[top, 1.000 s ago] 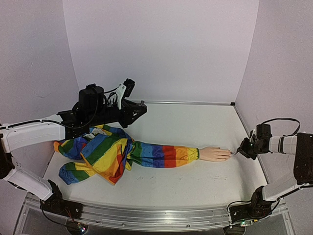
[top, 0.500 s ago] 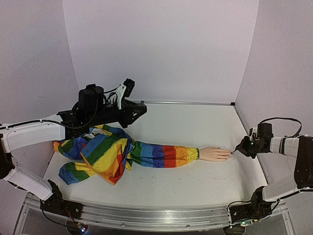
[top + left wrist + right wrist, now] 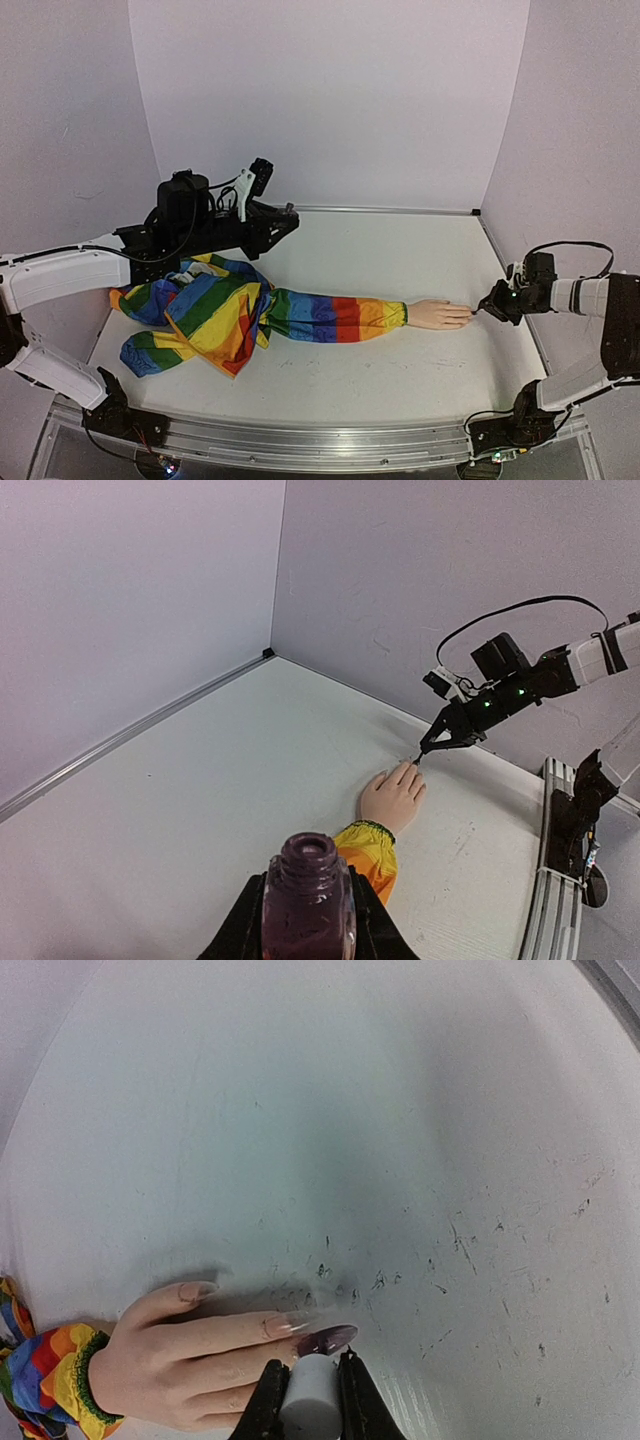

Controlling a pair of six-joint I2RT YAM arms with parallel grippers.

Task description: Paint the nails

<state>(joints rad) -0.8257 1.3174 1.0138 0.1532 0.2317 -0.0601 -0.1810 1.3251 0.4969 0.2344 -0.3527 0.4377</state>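
You are seeing no words, numbers, brands or signs that you can read in any view. The purple bottle [image 3: 308, 910] is showing you a bare side with no label. The white cap [image 3: 310, 1400] is showing you no letters either.
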